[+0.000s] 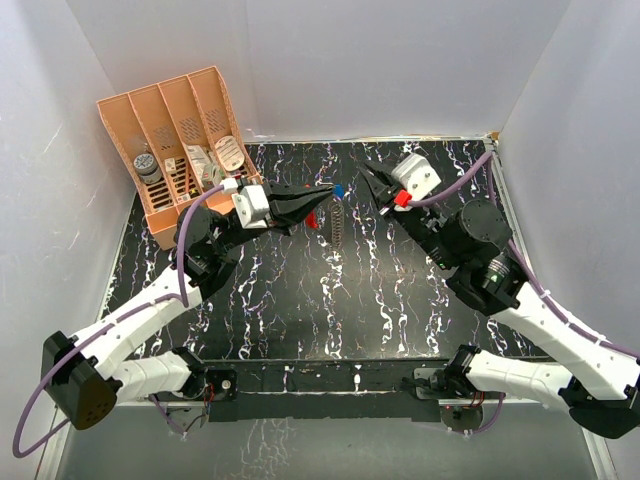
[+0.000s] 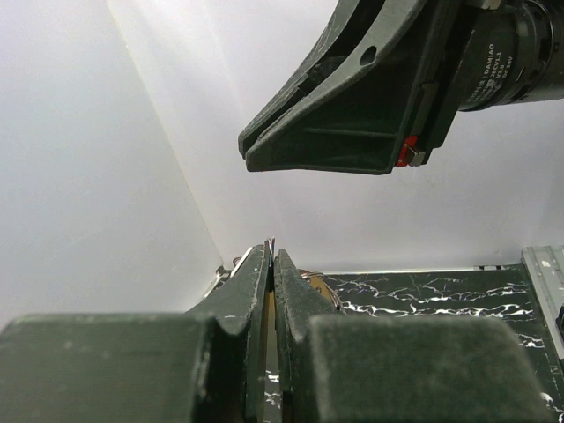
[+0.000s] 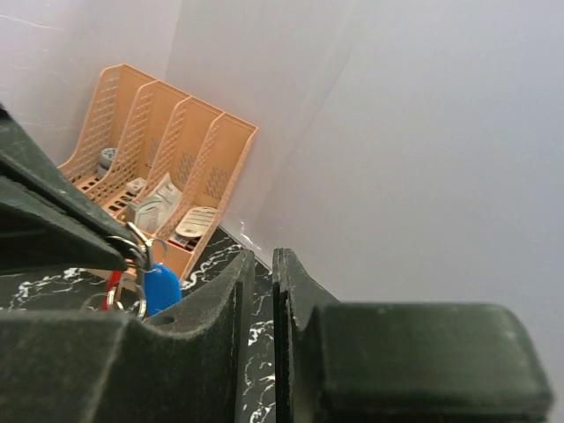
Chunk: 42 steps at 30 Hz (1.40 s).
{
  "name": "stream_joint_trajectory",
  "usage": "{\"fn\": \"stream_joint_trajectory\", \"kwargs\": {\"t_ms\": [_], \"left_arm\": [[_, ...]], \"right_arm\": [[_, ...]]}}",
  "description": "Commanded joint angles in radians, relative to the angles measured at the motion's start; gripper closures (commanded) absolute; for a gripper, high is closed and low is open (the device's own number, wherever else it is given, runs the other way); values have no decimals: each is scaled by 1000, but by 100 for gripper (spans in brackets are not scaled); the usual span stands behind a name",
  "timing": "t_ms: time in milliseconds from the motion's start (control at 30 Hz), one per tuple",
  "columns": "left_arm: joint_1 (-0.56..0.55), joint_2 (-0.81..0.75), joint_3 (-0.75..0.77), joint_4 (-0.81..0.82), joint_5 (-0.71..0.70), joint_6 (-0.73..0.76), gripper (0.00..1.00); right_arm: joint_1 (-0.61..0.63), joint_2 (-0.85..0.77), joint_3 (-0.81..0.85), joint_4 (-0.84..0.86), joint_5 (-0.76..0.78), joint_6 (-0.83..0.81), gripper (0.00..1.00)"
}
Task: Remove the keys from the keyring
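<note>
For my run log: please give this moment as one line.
left end effector: shut on silvery metal ring with blue key | right end effector: nearly shut, empty, apart | red fob: hanging

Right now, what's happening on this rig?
The left pincer is shut on the keyring, holding it above the black marbled table; a blue-headed key and a red piece hang from it. The right pincer sits just across, jaws nearly closed and holding nothing. The key is not yet off the ring.
</note>
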Motion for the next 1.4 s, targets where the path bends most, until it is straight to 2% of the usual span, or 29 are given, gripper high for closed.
{"fn": "stream_joint_trajectory", "kwargs": {"t_ms": [0, 333, 667, 933, 1133, 1367], "left_arm": [[-4, 16, 36, 111, -3, -53, 100], [-4, 84, 34, 244, -73, -104, 100], [-4, 80, 26, 326, -29, -182, 100], [-4, 112, 5, 489, 19, -342, 100], [2, 176, -13, 702, 26, -517, 100], [50, 277, -15, 896, 16, -687, 100]], "right_arm": [[-2, -5, 18, 29, -82, 41, 88], [-2, -57, -29, 2, -215, 107, 86], [-2, -39, -65, 18, -168, 103, 85], [-1, -34, -67, 56, -190, 92, 83], [-2, -59, -70, 94, -141, 75, 85], [-1, -115, -65, 89, -113, 56, 82]]}}
